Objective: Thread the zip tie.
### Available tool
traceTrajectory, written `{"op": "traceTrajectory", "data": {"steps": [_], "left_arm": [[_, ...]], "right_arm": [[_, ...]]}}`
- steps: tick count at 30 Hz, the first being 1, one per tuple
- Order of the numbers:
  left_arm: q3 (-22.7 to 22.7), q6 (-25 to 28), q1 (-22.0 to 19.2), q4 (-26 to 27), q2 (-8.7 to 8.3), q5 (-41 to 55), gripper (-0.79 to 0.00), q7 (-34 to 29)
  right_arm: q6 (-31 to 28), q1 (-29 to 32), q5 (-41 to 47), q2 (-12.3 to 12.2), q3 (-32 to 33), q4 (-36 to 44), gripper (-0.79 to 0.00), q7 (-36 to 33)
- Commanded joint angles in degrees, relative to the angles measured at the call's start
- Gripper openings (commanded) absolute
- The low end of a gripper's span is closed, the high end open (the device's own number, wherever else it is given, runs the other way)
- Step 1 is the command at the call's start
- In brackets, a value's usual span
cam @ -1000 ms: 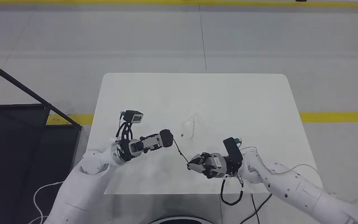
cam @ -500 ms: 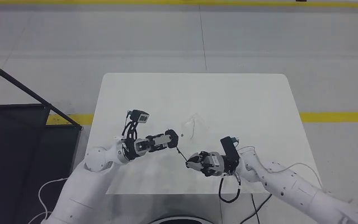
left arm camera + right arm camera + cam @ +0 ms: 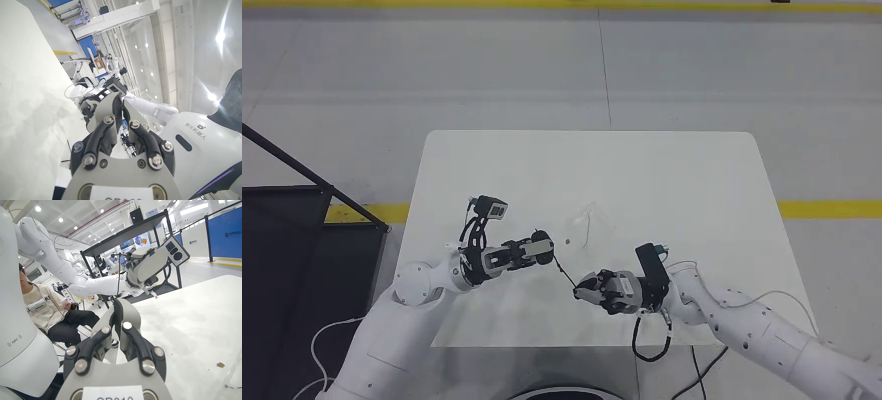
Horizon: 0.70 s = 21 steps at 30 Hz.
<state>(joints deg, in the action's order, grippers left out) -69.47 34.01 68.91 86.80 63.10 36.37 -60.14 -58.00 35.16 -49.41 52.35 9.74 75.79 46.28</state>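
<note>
A thin black zip tie (image 3: 564,270) is stretched in the air above the white table (image 3: 692,190), between my two grippers. My left gripper (image 3: 546,246) is closing on its upper end, and my right gripper (image 3: 580,291) is shut on its lower end, near the table's front edge. In the right wrist view the zip tie (image 3: 118,279) rises straight from my shut right gripper (image 3: 115,302) to the left gripper (image 3: 130,255) farther off. In the left wrist view my left gripper (image 3: 122,98) has its black pads nearly together.
A clear plastic bag (image 3: 587,224) lies on the table just behind the grippers. A black rack (image 3: 287,260) stands off the table's left side. A small brown scrap (image 3: 220,365) and a clear plastic edge (image 3: 233,368) sit on the table near my right gripper.
The left gripper swung a little to the right with its wrist turning, then eased back slightly. The right gripper crept left. The right gripper kept its hold on the zip tie; the left one, open before, is now closing on it.
</note>
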Motion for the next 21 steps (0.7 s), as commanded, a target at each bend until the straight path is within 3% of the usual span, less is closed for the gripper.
{"op": "traceTrajectory", "data": {"steps": [1, 21], "left_arm": [[-0.03, 0.06, 0.0, -0.02, 0.02, 0.11, -0.785, -0.09], [-0.87, 0.66, 0.32, -0.71, 0.15, -0.45, -0.785, 0.9]], "right_arm": [[0.0, -0.03, -0.06, 0.0, 0.0, 0.02, -0.785, 0.0], [0.0, -0.27, 0.83, -1.92, 1.68, 4.65, -0.785, 0.02]]}}
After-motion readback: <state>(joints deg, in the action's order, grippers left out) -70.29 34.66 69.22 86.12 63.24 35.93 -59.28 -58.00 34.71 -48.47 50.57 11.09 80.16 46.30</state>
